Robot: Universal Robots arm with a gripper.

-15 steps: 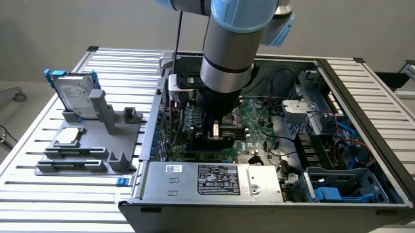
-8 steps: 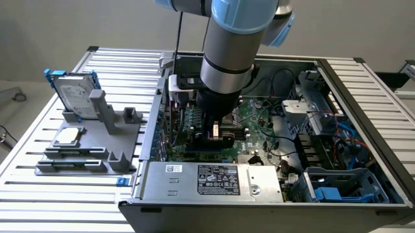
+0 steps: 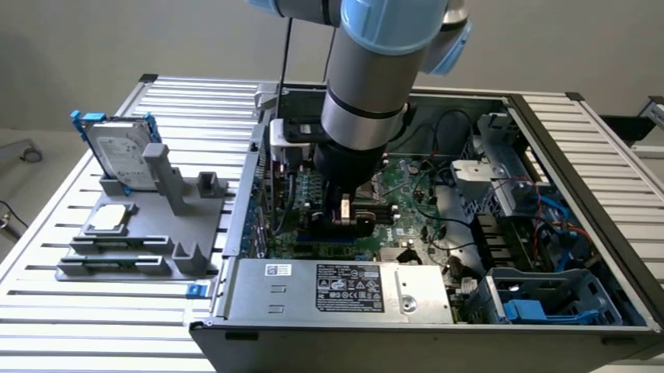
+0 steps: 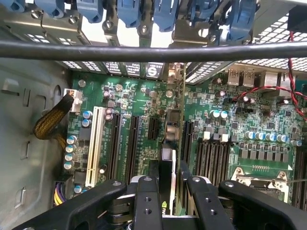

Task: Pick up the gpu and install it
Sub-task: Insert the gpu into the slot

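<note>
My gripper (image 4: pixel 172 203) is shut on the gpu (image 4: pixel 167 175). The card is seen edge-on, its black shroud between the two black fingers (image 4: pixel 146 199), and its thin green board runs toward the rear slot openings. It stands upright just above the black expansion slots of the green motherboard (image 4: pixel 134 98). In the exterior view the gripper (image 3: pixel 347 214) reaches down into the open computer case (image 3: pixel 581 179), low over the motherboard (image 3: pixel 410 183), and the arm hides most of the card.
A silver hard drive with a blue frame (image 3: pixel 120 151) and a small flat processor (image 3: pixel 109 219) sit on a grey stand outside the case. Inside are the power supply (image 3: pixel 343 287), a blue drive cage (image 3: pixel 550 307) and cables. A black cable (image 4: pixel 144 49) crosses above the slots.
</note>
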